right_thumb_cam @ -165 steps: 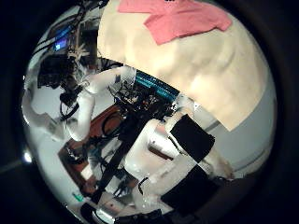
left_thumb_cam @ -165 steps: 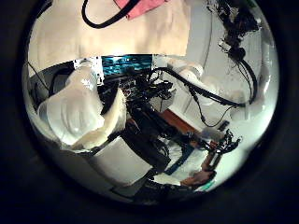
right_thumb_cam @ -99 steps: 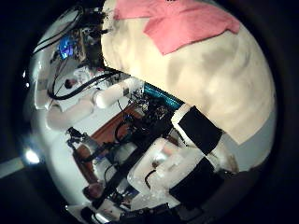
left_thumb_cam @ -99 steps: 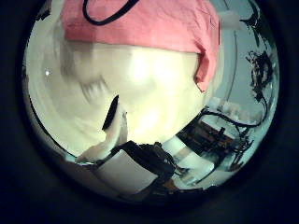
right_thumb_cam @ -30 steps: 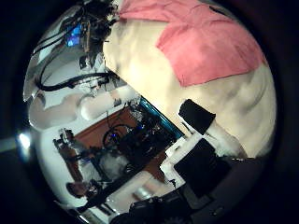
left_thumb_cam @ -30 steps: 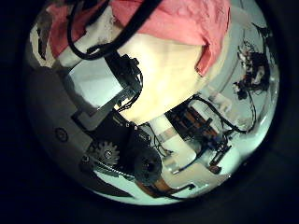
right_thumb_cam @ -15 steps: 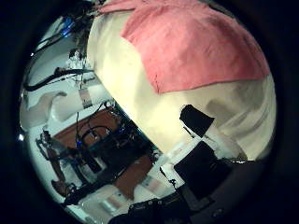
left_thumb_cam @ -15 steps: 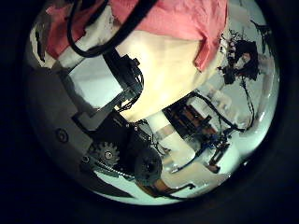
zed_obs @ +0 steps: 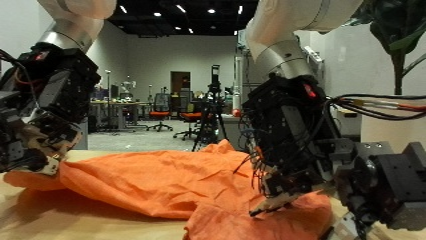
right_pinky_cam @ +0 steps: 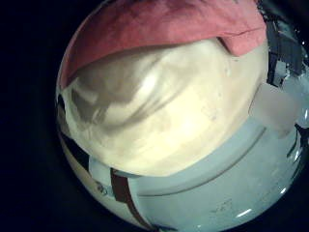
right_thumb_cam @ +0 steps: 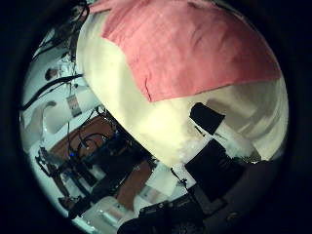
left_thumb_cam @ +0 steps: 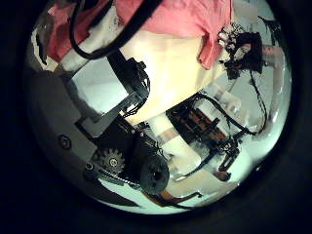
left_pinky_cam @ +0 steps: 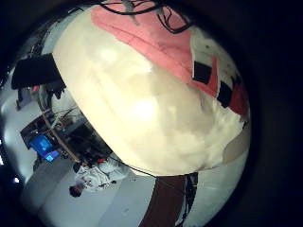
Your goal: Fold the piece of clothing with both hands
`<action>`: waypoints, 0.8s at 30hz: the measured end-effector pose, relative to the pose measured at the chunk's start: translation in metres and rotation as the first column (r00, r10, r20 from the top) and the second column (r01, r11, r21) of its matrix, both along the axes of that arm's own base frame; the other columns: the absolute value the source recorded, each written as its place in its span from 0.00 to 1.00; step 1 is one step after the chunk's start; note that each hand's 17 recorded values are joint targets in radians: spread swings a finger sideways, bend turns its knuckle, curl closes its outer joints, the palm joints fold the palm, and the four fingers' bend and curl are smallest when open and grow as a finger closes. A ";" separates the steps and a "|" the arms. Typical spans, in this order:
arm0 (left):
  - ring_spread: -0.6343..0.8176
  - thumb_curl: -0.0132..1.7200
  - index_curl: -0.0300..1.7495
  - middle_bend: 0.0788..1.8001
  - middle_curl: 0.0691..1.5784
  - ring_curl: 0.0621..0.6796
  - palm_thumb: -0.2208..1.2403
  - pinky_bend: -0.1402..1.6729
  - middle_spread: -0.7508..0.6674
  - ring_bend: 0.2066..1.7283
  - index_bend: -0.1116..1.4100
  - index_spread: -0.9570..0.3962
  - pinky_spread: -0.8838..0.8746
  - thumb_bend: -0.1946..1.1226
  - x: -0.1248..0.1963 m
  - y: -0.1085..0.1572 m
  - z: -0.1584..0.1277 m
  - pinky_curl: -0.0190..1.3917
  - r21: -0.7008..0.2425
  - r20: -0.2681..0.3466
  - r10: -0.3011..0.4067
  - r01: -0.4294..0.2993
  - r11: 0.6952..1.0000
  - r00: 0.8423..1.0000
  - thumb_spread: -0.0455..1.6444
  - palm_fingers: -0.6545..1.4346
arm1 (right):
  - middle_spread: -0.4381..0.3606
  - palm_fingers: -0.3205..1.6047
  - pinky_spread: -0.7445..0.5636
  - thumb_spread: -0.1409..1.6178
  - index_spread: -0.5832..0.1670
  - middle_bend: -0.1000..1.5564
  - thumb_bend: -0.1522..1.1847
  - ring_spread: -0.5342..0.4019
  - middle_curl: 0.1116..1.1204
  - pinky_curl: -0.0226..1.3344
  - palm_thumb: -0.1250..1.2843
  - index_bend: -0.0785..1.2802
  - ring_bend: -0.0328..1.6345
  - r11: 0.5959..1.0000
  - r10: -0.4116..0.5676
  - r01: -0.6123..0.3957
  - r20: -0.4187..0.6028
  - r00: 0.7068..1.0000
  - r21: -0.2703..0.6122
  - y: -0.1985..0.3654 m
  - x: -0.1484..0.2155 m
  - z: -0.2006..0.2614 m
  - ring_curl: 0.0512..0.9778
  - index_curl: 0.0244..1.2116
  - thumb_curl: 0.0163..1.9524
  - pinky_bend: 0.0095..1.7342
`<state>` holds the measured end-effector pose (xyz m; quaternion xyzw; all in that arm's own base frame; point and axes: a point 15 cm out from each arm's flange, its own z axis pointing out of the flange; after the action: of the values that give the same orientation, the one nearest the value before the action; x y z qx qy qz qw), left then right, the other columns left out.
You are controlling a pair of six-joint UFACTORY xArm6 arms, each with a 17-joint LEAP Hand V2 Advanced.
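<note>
Orange cloth, the garment (zed_obs: 160,185), lies spread and rumpled across the pale counter (zed_obs: 53,222), its surface thrown into broad soft ridges with one peak rising between the two arms. A lobe of the fabric runs forward under the right robot hand (zed_obs: 286,165), and another edge trails out beneath the left robot hand (zed_obs: 40,120). Both arms hang down from above, each robot hand low over the garment. The right robot hand's fingers point downward, their tips at or just above the fabric; whether they pinch it is not clear, so its state cannot be told. The left robot hand's fingers are bunched low at the garment's edge, and its grip likewise cannot be told. In the right thumb side palm view the garment (right_thumb_cam: 185,49) fills much of the frame as a flat sheet with a straight hem and one corner lying on the bare counter (right_thumb_cam: 146,122).
</note>
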<state>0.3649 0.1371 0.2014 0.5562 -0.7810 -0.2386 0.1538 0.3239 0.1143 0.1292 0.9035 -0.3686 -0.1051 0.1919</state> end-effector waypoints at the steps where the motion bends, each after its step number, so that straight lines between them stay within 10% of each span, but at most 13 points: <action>1: 0.13 0.29 0.60 0.57 0.46 0.76 0.65 0.44 0.20 0.61 0.29 0.22 0.07 0.14 -0.001 0.000 0.003 0.44 0.001 0.006 0.000 0.000 1.000 1.000 0.70 0.83 | 0.52 0.31 0.62 0.61 0.46 0.20 0.10 0.55 0.28 0.24 0.68 0.19 0.24 1.000 0.001 -0.001 -0.001 1.000 -0.006 0.001 -0.001 -0.001 0.25 0.27 0.20 0.13; 7: 0.13 0.29 0.61 0.57 0.46 0.76 0.65 0.43 0.20 0.61 0.27 0.21 0.06 0.13 -0.010 0.003 0.010 0.45 0.005 0.012 0.005 -0.005 1.000 1.000 0.69 0.83 | 0.48 0.40 0.56 0.60 0.44 0.21 0.10 0.48 0.29 0.23 0.70 0.21 0.26 1.000 -0.005 0.005 -0.001 1.000 -0.030 0.005 -0.003 -0.010 0.25 0.28 0.21 0.12; 14: 0.13 0.29 0.62 0.57 0.46 0.76 0.64 0.41 0.20 0.60 0.27 0.20 0.06 0.13 -0.024 0.003 0.012 0.46 0.001 0.009 0.006 -0.006 1.000 1.000 0.68 0.83 | 0.33 0.69 0.22 0.59 0.32 0.29 0.10 0.28 0.36 0.26 0.75 0.20 0.39 0.997 0.008 -0.008 0.003 1.000 -0.075 0.001 -0.017 -0.014 0.33 0.29 0.22 0.28; 19: 0.13 0.29 0.62 0.57 0.46 0.76 0.64 0.41 0.20 0.60 0.26 0.20 0.06 0.13 -0.031 0.002 0.017 0.46 -0.007 0.016 0.003 -0.003 1.000 1.000 0.68 0.83 | 0.26 0.88 0.16 0.58 0.25 0.45 0.10 0.23 0.50 0.35 0.79 0.39 0.52 0.997 0.014 -0.013 0.019 1.000 -0.080 0.001 -0.021 -0.009 0.46 0.42 0.22 0.41; 24: 0.13 0.29 0.63 0.57 0.46 0.76 0.64 0.40 0.20 0.59 0.26 0.19 0.05 0.13 -0.043 0.003 0.023 0.47 -0.010 0.022 -0.003 0.003 1.000 1.000 0.68 0.83 | 0.29 0.86 0.21 0.60 0.26 0.60 0.11 0.26 0.61 0.44 0.83 0.57 0.62 0.998 0.011 -0.009 0.046 0.999 -0.061 -0.004 -0.030 0.004 0.55 0.53 0.23 0.54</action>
<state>0.3215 0.1397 0.2241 0.5568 -0.7847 -0.2288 0.1478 0.2936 0.1104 0.1329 0.9012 -0.3715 -0.0716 0.2114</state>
